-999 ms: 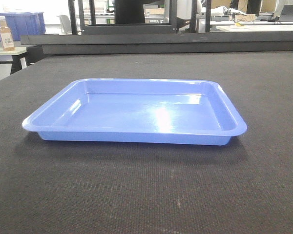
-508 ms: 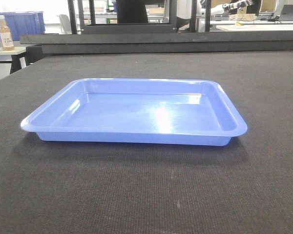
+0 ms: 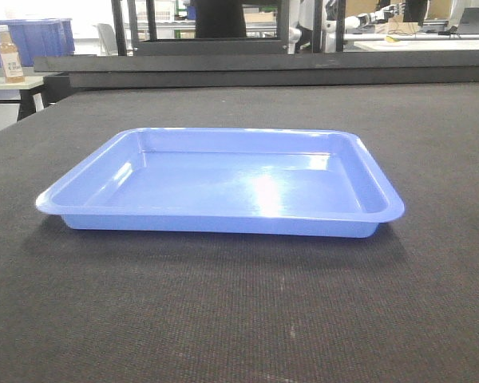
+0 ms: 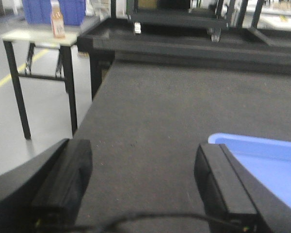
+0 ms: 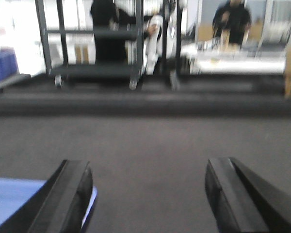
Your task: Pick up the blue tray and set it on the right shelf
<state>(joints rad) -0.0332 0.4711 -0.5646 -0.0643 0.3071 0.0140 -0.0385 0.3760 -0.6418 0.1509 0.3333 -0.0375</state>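
Checking the front view: where does the tray sit? (Mo)

The shallow rectangular periwinkle-blue glossy plastic tray (image 3: 219, 187) lies flat, open side up, in the middle of the dark grey textured tabletop (image 3: 223, 327). There is a glare patch on its floor. (Li)

And the left arm? (Mo)

The left end effector (image 4: 140, 182) has its black fingers (image 4: 63, 179) spread wide, with only tabletop in the gap. The tray's corner shows just past the finger on the frame's right. They do not touch, though the view is soft. (Li)

Right arm? (Mo)

The right end effector (image 5: 150, 194) is also spread, with bare tabletop between its fingers. The tray's corner is at the lower left, partly hidden behind the finger on that side. There is no contact there either, though the frame is blurred. (Li)

So the tray is between the two? (Mo)

Yes. It sits to the right of the left end effector and to the left of the right one. Both are well above the tabletop. (Li)

Background? (Mo)

Far left, a clear plastic bottle of amber liquid with a white cap (image 3: 9, 54) stands upright on a small pale table (image 3: 16, 82). Deep dark-blue plastic bins (image 3: 44, 38) are behind it. A black metal rack (image 3: 211, 46) stands beyond the tabletop's far edge. (Li)
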